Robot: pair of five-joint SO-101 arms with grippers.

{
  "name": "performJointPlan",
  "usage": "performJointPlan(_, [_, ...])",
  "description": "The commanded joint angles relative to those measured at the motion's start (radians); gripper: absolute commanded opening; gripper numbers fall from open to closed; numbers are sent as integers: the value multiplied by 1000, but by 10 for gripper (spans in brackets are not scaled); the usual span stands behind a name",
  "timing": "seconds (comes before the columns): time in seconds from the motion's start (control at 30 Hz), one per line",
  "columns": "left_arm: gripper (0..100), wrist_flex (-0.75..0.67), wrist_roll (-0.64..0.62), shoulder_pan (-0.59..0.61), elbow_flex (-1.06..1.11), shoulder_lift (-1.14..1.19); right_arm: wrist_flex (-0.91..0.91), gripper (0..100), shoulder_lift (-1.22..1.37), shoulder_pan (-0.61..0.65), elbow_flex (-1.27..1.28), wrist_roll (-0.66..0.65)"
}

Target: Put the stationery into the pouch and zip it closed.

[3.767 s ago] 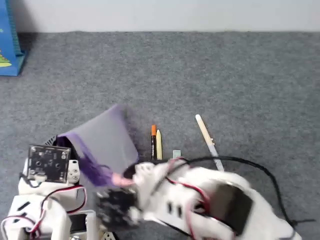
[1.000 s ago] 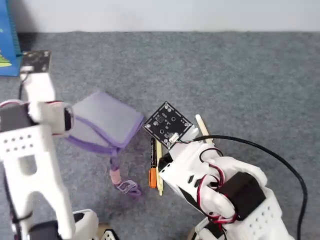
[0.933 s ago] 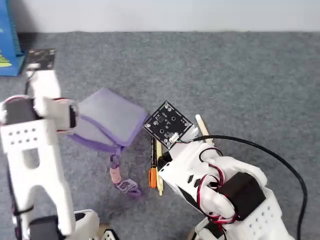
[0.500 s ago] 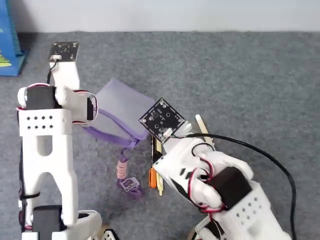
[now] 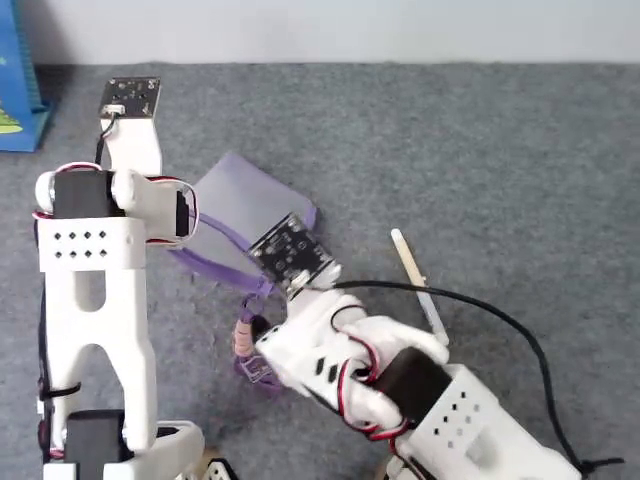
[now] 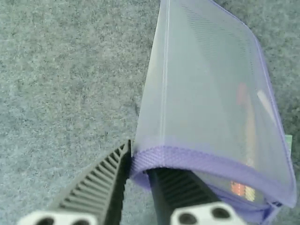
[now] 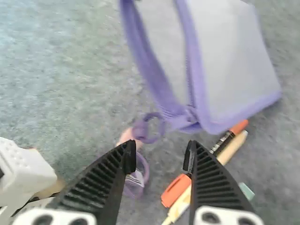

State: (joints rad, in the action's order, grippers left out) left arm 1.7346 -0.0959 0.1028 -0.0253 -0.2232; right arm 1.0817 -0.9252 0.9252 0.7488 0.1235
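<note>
Pouch (image 5: 255,205) in left hand (image 6: 138,161), marker (image 7: 227,137) outside

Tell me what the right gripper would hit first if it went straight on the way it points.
Probably the purple zipper loop at the pouch corner, just ahead of the open right gripper. Depth is unclear, so it might pass over it.

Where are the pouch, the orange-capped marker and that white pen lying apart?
pouch (image 6: 201,93), left wrist view, on its see-through side panel.
orange-capped marker (image 7: 174,192), right wrist view, on its orange cap.
white pen (image 5: 412,266), high view, on its barrel.
</note>
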Motion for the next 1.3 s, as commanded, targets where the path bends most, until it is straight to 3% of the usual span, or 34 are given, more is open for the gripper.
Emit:
performJointPlan(0.0, [10,18,-9,-2,-53,-5,-82,180,8,12,23,14])
performJointPlan(0.2, [10,18,-9,-6,-53,-5,-225,178,8,12,106,14])
performJointPlan(0.43, [10,18,-9,-2,-47,-5,-271,172,8,12,147,15])
performJointPlan(0.63, [10,18,-9,-3,-47,-5,-303,5,8,-2,196,-60])
performJointPlan(0.97, [10,20,-9,0,-45,-5,-306,9,-2,-142,193,-101])
performJointPlan(1.13, [10,20,-8,-3,-21,-6,-298,23,-4,-137,176,-101])
performJointPlan(1.27, [10,20,-5,0,-19,-6,-219,170,-4,-104,104,-103])
